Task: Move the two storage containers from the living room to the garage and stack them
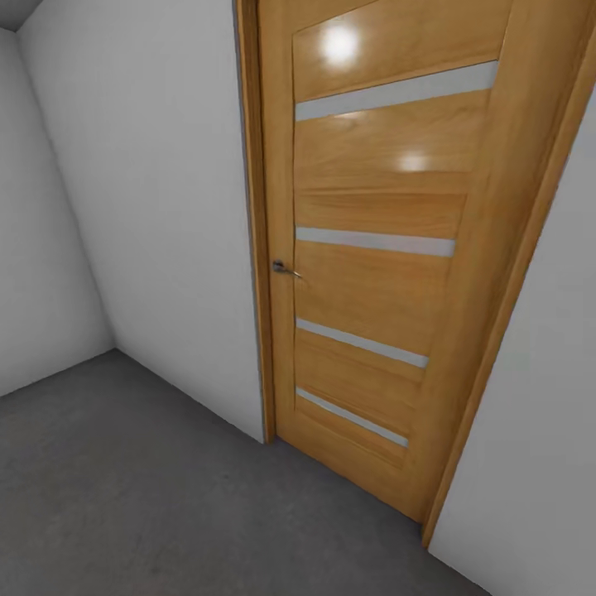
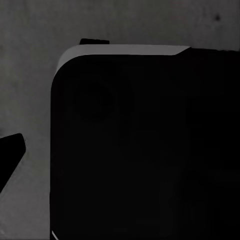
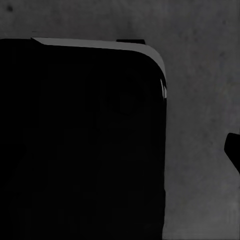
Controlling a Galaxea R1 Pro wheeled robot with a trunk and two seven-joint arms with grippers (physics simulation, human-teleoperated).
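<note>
door (image 1: 372,248): wooden, glass slits, shut, white walls (image 1: 157,207) either side
floor (image 1: 124,497): dark grey concrete
pincers: can't tell whether released or clenched, just a black body (image 2: 140,150) over grey floor

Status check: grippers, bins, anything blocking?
Grippers: state unclear. Facing shut wooden door, grey floor below, white wall beside. Door blocks the way ahead.

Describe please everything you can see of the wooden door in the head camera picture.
The wooden door is closed and sits in a matching wood frame between white walls. Its surface looks like glossy honey-coloured wood, with two bright light reflections near the top. Four narrow pale glass slits cross it, one above another. A small metal lever handle sits at its left edge. Its bottom meets the dark grey floor. Nothing touches it; it looks tilted because of the camera angle.
</note>
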